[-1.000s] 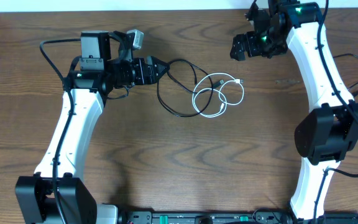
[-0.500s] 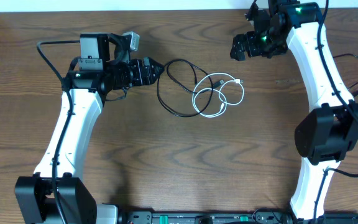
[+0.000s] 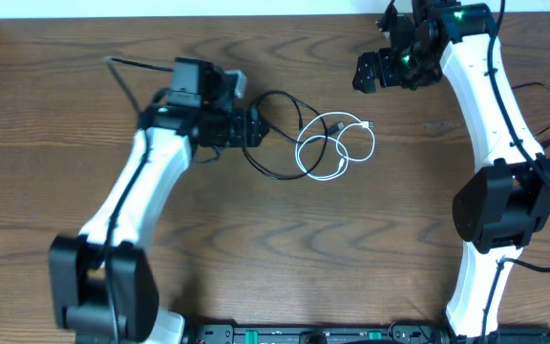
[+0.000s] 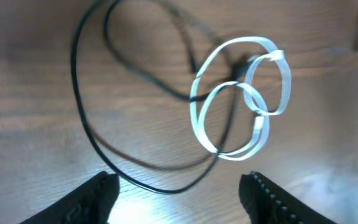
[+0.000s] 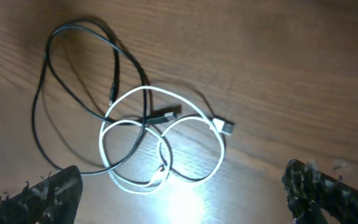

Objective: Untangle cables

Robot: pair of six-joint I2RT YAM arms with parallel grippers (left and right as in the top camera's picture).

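1. The table (image 3: 256, 248) is brown wood and carries both cables near its centre, toward the far edge.
2. The left arm (image 3: 146, 186) reaches in from the left. The left gripper (image 4: 179, 183) sits just beside the black loop. Its fingers are spread wide and hold nothing.
3. The right arm (image 3: 490, 105) extends to the far right corner. The right gripper (image 5: 180, 177) is well apart from the cables. Its fingers are spread and hold nothing.
4. The black cable (image 4: 76, 93) forms one large open loop on the left side of the pair.
5. The white cable (image 5: 100, 146) is coiled in smaller overlapping loops on the right. The black cable crosses through these loops, so the two are tangled.
6. The white plug (image 5: 227, 127) lies at the right edge of the coil.
7. The black plug (image 5: 163, 116) lies inside the white loops.
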